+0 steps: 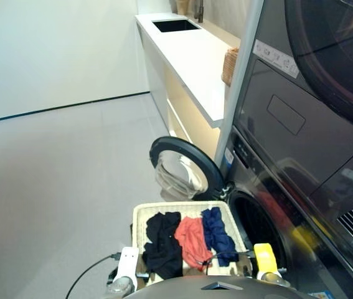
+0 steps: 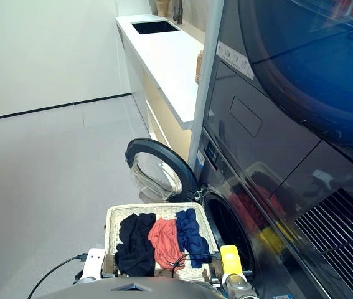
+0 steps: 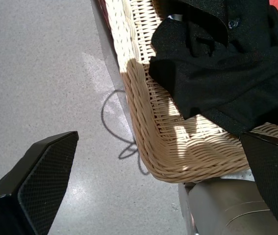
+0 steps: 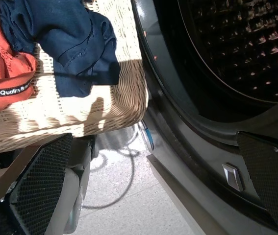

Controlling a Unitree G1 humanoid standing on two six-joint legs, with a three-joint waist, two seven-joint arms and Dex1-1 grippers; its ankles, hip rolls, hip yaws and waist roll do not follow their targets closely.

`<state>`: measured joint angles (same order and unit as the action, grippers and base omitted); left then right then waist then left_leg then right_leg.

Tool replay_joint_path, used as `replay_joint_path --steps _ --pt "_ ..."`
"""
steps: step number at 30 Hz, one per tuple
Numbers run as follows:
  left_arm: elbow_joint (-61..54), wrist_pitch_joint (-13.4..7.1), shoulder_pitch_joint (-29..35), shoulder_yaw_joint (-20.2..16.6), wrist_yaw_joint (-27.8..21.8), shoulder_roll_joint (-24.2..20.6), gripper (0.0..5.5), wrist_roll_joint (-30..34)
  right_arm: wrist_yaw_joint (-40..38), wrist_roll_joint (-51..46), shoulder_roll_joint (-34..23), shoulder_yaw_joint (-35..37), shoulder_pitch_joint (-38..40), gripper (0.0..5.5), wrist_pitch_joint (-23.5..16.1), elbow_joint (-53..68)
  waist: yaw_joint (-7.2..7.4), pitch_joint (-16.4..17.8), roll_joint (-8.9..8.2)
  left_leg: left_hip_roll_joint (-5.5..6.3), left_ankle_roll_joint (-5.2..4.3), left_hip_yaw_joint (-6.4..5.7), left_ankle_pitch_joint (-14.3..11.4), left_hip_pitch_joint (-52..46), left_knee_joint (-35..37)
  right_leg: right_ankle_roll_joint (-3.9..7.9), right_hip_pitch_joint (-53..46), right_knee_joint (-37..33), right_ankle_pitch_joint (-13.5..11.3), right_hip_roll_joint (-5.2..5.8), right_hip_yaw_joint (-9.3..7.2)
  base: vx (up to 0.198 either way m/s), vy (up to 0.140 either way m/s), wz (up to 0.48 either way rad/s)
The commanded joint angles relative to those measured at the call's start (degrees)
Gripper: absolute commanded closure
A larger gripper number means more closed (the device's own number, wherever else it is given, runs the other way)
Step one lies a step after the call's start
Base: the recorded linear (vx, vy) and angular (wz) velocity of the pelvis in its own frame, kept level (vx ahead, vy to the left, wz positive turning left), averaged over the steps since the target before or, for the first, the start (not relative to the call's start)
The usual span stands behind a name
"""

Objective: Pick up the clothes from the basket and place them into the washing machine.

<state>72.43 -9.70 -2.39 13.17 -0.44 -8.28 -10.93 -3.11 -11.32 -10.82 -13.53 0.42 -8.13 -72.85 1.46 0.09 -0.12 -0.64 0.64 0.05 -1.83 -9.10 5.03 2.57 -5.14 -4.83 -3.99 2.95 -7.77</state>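
The cream woven basket (image 1: 140,219) sits on a support in front of the washing machine (image 1: 269,205). Inside it lie the black garment (image 1: 162,244), the red-orange one (image 1: 192,240) and the navy one (image 1: 218,235), side by side. The round glass door (image 1: 185,169) stands swung open at the far side, and the dark drum mouth (image 4: 237,44) is empty. My left gripper (image 3: 158,142) is open, hovering over the basket's near corner by the black garment (image 3: 217,63). The right gripper (image 4: 153,142) is open too, between the basket's corner (image 4: 124,105) near the navy cloth (image 4: 65,34) and the drum.
A black-fronted appliance (image 1: 325,81) with a large dark window is stacked above the washer. A white counter (image 1: 192,56) with a sink (image 1: 175,25) runs along the far right, with a wicker item (image 1: 230,65) on it. A black cable (image 1: 89,271) hangs over the grey floor.
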Motion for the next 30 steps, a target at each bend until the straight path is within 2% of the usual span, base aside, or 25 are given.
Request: replay_joint_path --steps 1,3,5,13,18,26,30 --pt "3.27 -1.28 4.29 -0.16 -0.41 1.05 0.0 1.01 0.73 1.72 0.42 -1.94 -2.64 0.0 -1.64 -1.82 0.42 0.0 -1.19 0.53 -2.45 3.09 1.83 1.63 -0.03 4.1 -0.81 1.59 2.09 0.56 0.72 0.0 0.0 0.0" --pt "3.03 -1.45 4.53 0.69 -0.24 0.92 0.0 2.46 0.76 1.72 0.45 -2.13 -2.79 0.0 -1.63 -1.65 0.5 0.03 -1.17 0.53 -2.47 3.2 1.79 1.68 -0.03 4.11 -0.73 1.56 2.05 0.59 0.83 0.0 0.0 0.0" --pt "1.86 -1.9 5.46 3.95 -0.41 0.48 0.0 7.21 0.79 2.01 0.49 -2.84 -3.33 0.0 -1.7 -1.06 0.81 0.17 -0.98 0.57 -2.45 3.28 1.78 1.91 -0.03 4.14 -0.46 1.56 1.97 0.6 0.96 0.0 0.0 0.0" --pt "-1.7 -2.88 7.47 7.75 -0.17 -1.3 0.0 11.29 1.12 1.17 0.12 -4.48 -4.88 0.0 -2.25 1.47 1.07 1.49 -0.81 0.6 -2.44 3.53 2.26 3.9 -0.03 4.33 1.74 1.88 1.5 0.74 1.29 -0.007 0.002 0.0" --pt "-6.17 -4.16 10.59 13.23 -1.02 -3.9 0.0 15.18 1.91 0.49 -0.86 -6.84 -7.27 0.0 -2.73 4.21 1.32 3.66 -0.75 0.68 -2.31 3.75 3.18 7.11 -0.03 4.45 5.58 2.81 0.78 0.8 1.54 -0.039 0.01 0.001" --pt "-8.63 -4.82 18.6 19.42 0.3 -6.63 0.0 18.8 1.47 -1.53 -2.49 -9.84 -13.17 0.0 -3.58 9.81 1.83 9.6 -0.72 0.8 -2.06 3.74 4.26 15.68 -2.81 4.26 14.22 5.99 -0.07 1.16 1.93 -0.089 0.02 0.002" --pt "-8.4 -4.43 23.4 19.76 1.64 -7.29 0.0 17.09 0.9 -3.75 -3.42 -11.13 -17.66 0.0 -4.33 13.97 2.15 13.62 -1.1 0.88 -1.71 3.27 3.56 23.44 -8.54 3.73 21.45 10.63 0.48 1.37 2.36 -0.129 0.01 0.021"
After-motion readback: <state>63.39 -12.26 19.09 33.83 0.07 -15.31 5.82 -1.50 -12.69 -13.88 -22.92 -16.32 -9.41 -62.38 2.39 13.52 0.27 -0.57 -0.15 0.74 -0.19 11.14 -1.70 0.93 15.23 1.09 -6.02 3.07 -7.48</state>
